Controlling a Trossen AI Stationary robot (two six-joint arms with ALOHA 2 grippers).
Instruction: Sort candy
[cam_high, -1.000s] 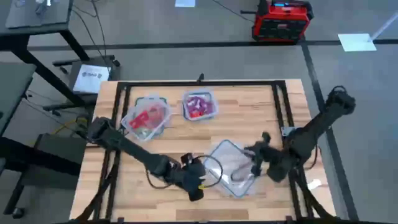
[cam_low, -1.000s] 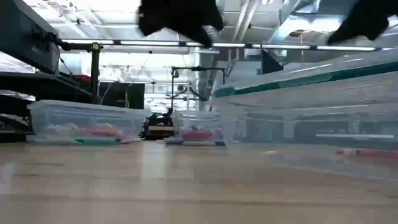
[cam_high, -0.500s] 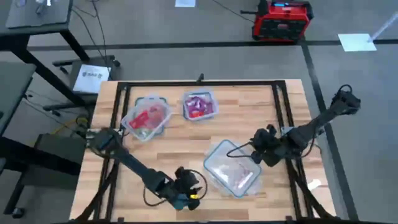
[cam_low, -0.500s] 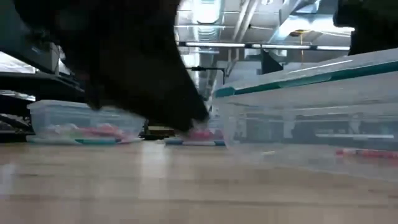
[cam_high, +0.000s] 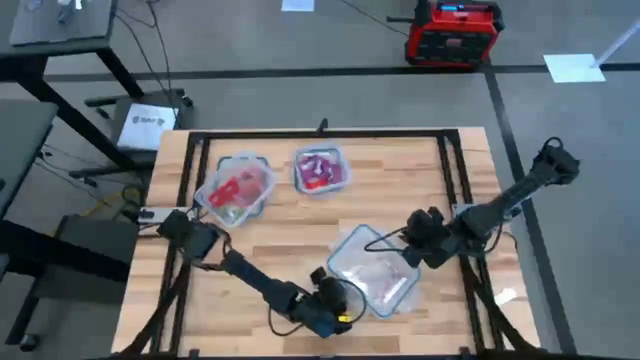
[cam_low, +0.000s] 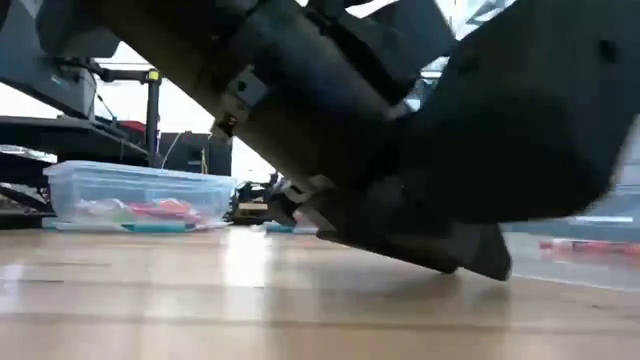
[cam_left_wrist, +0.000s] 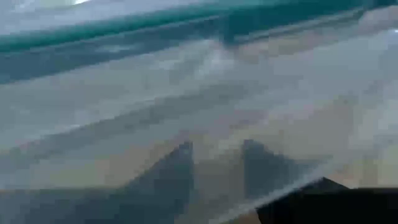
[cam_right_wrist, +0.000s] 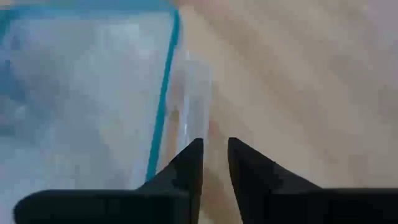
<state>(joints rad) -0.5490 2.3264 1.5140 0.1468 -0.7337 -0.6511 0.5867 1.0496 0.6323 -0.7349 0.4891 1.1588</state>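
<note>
The candy lies sorted in clear tubs. Red and pink pieces fill the far-left tub, purple ones the tub beside it, and a few pink pieces lie in the near tub. My left gripper is low at the near tub's near-left corner. Its fingers stand apart and face the tub's wall. My right gripper hovers at that tub's right corner, with a narrow gap and nothing between its fingers. My left gripper is hard against the near tub's wall, but the blurred wrist view does not show whether its fingers touch it.
A black frame borders the wooden table. The left arm fills most of the low view, just above the tabletop. Bare wood lies left of the near tub and along the far right.
My left gripper has come down toward the table and slid toward the right edge, ending at the near tub's near-left corner. My right gripper has come down at the near tub's right corner and turned. The tubs have stayed put.
</note>
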